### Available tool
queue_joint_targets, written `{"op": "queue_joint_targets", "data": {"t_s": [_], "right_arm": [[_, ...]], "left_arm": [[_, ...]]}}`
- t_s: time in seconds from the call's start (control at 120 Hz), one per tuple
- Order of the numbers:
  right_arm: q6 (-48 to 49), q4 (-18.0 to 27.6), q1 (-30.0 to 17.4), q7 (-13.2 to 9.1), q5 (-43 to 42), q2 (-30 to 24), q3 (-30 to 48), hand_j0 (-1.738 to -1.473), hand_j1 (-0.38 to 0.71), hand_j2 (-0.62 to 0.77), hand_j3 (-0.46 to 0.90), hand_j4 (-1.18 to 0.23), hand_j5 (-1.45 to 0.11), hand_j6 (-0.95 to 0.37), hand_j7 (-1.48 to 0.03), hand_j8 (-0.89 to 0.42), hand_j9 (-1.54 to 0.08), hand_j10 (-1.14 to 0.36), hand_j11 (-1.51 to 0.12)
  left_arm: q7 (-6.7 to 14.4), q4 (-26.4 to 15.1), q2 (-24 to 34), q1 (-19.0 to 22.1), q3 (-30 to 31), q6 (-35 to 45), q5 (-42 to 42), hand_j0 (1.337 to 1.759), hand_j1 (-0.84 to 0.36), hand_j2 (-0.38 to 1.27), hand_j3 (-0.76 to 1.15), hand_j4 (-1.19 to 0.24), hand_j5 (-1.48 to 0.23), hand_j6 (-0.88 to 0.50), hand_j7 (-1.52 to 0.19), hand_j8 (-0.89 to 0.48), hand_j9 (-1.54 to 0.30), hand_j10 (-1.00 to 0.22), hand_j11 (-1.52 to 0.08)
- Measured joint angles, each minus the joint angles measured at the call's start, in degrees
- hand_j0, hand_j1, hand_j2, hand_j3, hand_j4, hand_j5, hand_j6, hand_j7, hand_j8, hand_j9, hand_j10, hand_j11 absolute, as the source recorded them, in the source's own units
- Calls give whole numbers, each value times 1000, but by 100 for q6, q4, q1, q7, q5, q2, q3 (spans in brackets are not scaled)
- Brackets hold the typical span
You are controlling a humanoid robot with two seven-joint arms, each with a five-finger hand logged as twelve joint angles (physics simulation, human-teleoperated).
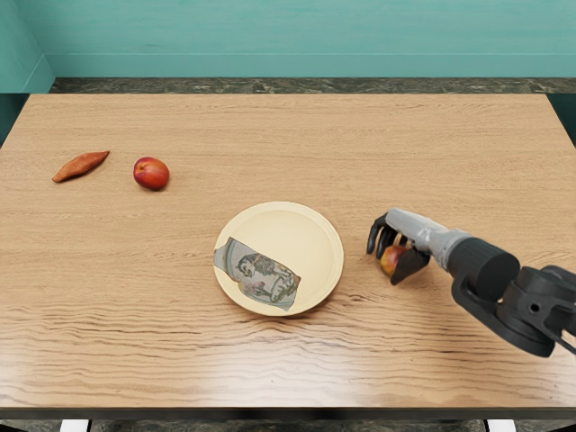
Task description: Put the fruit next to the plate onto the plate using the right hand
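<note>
A cream plate (310,236) with a grey patterned patch lies at the table's middle front. Just right of it my right hand (392,249) comes in from the right edge, its dark fingers curled around a small red-yellow fruit (391,259) resting at table level. The fruit is mostly hidden by the fingers and thumb. The hand and fruit sit a short gap right of the plate's rim. No left arm shows.
A red apple-like fruit (151,173) and an orange sweet potato (80,166) lie far left on the wooden table (288,342). A teal wall runs behind the table's far edge.
</note>
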Motion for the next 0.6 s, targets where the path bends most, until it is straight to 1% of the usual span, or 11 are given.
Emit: {"op": "queue_joint_targets", "data": {"t_s": [0.317,0.6], "right_arm": [[229,0,220,0,124,8,121,-1655,245,311,0,-710,-965,-721,-940,-476,-942,-571,-950],[402,0,768,1,561,72,132,-1656,264,339,0,-706,-960,-716,-935,-468,-937,-561,-941]], "left_arm": [[-1,0,0,10,-1,-2,0,1658,339,2,0,-8,-11,-8,-11,-8,-11,-8,-11],[0,0,0,70,0,-1,0,1658,339,2,0,-8,-11,-8,-11,-8,-11,-8,-11]]}}
